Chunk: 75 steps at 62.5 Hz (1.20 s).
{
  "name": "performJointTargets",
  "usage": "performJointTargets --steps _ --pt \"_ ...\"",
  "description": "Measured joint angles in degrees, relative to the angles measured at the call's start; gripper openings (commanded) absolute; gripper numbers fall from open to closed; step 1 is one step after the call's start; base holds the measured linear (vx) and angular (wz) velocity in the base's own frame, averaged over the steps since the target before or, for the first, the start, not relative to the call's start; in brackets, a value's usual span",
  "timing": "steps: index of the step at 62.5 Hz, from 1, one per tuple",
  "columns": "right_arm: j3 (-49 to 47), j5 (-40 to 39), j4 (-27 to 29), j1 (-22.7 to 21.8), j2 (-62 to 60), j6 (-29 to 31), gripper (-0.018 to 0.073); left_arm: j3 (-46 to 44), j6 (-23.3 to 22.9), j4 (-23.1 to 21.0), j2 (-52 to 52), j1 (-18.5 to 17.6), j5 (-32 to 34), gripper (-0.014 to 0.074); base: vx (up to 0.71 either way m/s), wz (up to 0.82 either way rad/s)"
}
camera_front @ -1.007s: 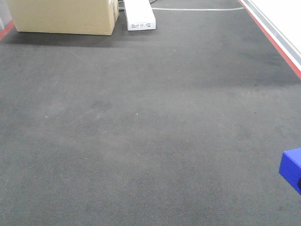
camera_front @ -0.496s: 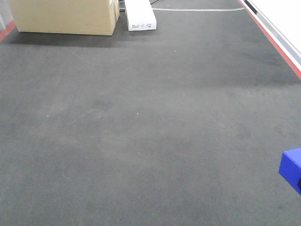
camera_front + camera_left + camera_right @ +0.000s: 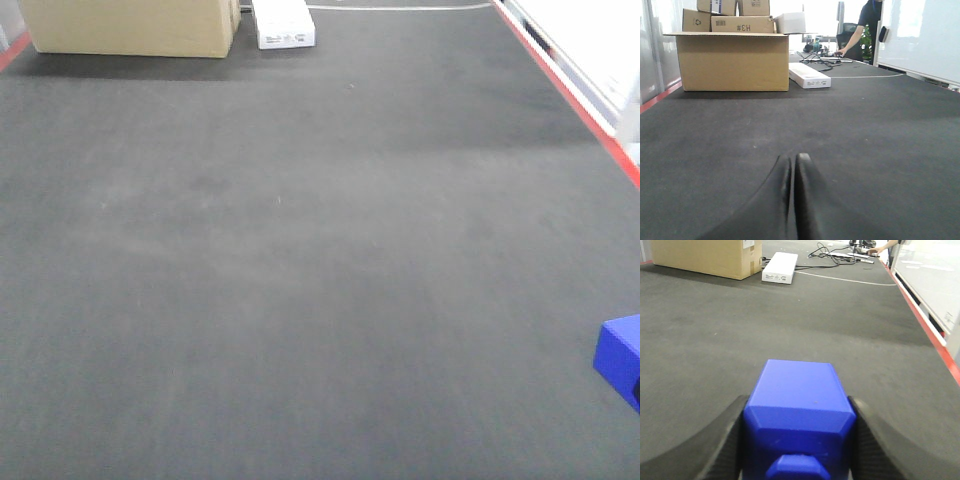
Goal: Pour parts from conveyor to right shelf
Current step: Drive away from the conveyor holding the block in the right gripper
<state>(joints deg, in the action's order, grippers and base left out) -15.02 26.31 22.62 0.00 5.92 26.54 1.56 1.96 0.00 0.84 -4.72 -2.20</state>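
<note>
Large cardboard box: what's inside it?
Smaller cartons and a white box show above the rim of the large cardboard box; they rest on top of it, and its walls hide what's inside.

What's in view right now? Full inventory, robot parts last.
conveyor: one, dark grey belt with red edges, fills all views.
blue part: one, bright blue, between the right gripper's fingers, at the right edge of the front view.
large cardboard box: one, tan, on the belt, far left.
smaller cardboard boxes: at least four, tan, stacked on top of the large box.
white flat box: one, white, on the belt just right of the large box.
cables: count unclear, dark, far end.
person: one, dark top, far end, partly cropped.
left gripper: one, black, shut, empty.
right gripper: one, black, shut on the blue part.
</note>
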Motion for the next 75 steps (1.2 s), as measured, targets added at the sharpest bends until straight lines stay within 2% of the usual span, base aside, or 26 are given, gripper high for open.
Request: performJointTargets --steps 75 --pt "0.2 0.1 0.4 0.0 0.0 0.1 -0.001 0.0 0.0 0.0 0.0 0.0 0.0 -0.0006 -0.4 -0.01"
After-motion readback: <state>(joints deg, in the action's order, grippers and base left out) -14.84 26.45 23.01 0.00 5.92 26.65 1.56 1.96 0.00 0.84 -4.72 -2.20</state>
